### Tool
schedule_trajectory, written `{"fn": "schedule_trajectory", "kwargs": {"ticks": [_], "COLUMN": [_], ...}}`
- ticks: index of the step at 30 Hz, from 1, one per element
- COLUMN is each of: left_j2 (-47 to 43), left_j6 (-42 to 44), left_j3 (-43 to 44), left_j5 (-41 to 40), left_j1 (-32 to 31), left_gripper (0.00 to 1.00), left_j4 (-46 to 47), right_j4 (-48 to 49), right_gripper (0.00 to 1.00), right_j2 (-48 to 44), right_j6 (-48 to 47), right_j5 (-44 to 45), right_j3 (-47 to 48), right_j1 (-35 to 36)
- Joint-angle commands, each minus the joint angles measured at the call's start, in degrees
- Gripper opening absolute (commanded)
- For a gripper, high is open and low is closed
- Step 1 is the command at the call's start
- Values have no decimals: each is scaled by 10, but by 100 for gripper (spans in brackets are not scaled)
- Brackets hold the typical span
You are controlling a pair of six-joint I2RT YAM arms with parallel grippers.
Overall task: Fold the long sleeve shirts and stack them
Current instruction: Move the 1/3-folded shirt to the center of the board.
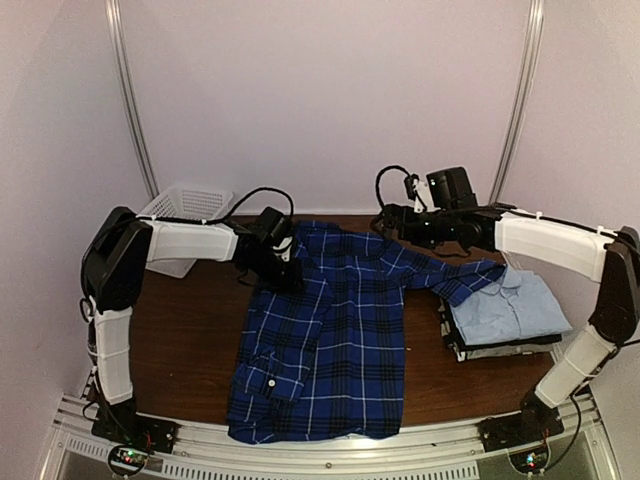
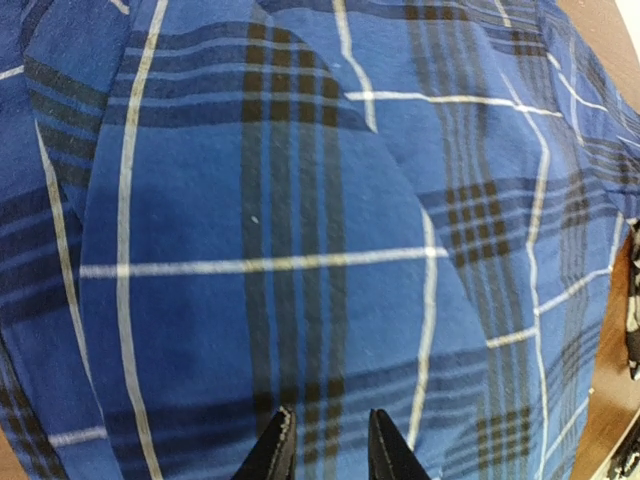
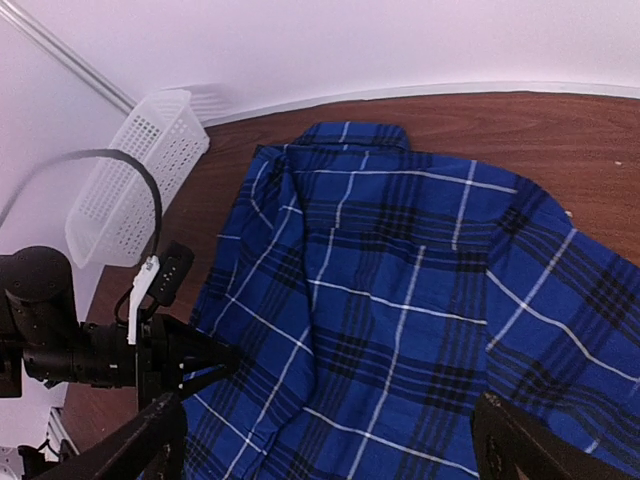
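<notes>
The dark blue-and-black plaid shirt [image 1: 330, 330] lies spread on the brown table, collar at the far side, one sleeve folded over its lower left. Its cloth fills the left wrist view [image 2: 300, 250] and shows in the right wrist view [image 3: 400, 300]. My left gripper [image 1: 290, 275] sits low over the shirt's left shoulder edge, its fingertips [image 2: 280, 445] a narrow gap apart with flat cloth showing between them. My right gripper [image 1: 390, 220] hovers above the collar end, jaws wide open and holding nothing [image 3: 335, 450]. A light blue shirt [image 1: 510, 305] tops a folded stack at the right.
A white lattice basket [image 1: 185, 205] stands at the back left by the wall [image 3: 130, 190]. Darker folded shirts [image 1: 500, 350] lie under the light blue one. The plaid shirt's right sleeve [image 1: 465, 280] reaches toward that stack. Bare table [image 1: 190, 330] shows left of the shirt.
</notes>
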Motion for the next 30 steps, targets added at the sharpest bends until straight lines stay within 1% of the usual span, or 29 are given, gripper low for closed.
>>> {"fn": "schedule_trajectory", "kwargs": {"ticks": [1,7,12,14,17,23,26,30], "left_j2": [41,92,128,141,158,181,181,176], "left_j6": [15,25,28,30,32,27,25,27], "left_j3": [38,72,110,128,150,173,173,173], "left_j5": [-10,-11,-6,-8,-10,-8,-4,-1], "left_j1": [17,32,41,42,45,53,54,54], "left_gripper": [27,26,26,26,26,26,26,26], "left_j4": [27,21,11,4,-6,-13,-13,-14], "right_j4": [-49,-135,-164,-171,-165,-147,-129,-94], "right_gripper": [100,100,100,100,100,100,97,89], "right_j2": [-128,-271,-346,-356,-360,-334,-328,-306], "right_j6": [-15,-6,-6,-11,-19,-27,-28,-21], "right_j5": [96,161,153,150,119,83,73,33], "right_j3": [-78,-173,-231,-245,-261,-278,-291,-306], "right_j1": [-17,-76,-141,-168,-209,-269,-295,-323]}}
